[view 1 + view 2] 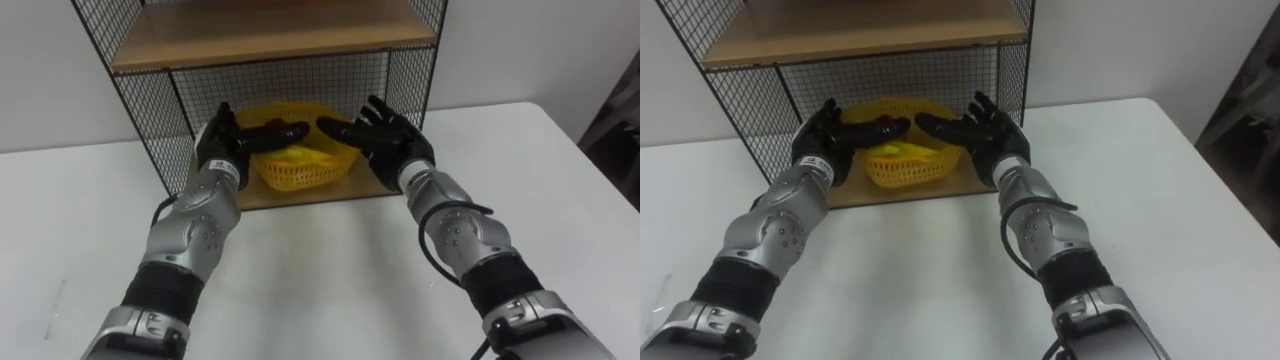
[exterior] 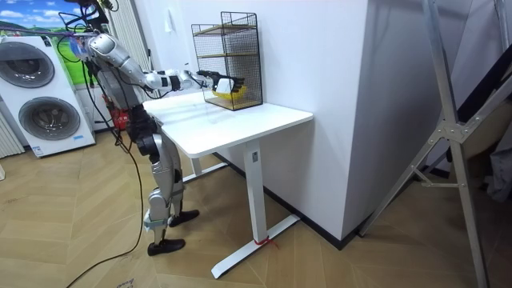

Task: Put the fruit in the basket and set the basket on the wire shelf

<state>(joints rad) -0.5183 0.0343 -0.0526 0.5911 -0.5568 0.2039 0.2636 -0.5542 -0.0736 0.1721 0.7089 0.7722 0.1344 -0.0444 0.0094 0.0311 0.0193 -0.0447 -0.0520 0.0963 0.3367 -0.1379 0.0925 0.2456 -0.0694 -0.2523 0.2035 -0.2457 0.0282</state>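
A yellow mesh basket [image 1: 300,160] [image 1: 902,160] [image 2: 232,90] with yellow fruit [image 1: 297,155] inside sits on the bottom wooden board of the wire shelf [image 1: 150,110] [image 2: 226,58]. My left hand [image 1: 228,140] [image 1: 830,135] hovers at the basket's left rim with its fingers stretched out over it, open. At the right rim my right hand [image 1: 388,140] [image 1: 985,130] is open too, fingers spread, thumb pointing toward the left hand. Neither hand grips the basket. In the room view I stand at the white table [image 2: 240,124], both arms reaching forward into the shelf.
The shelf has black wire mesh sides and back, and an upper wooden board [image 1: 270,35] just above my hands. It stands at the table's far edge against a white wall. Washing machines [image 2: 40,96] stand behind me in the room view.
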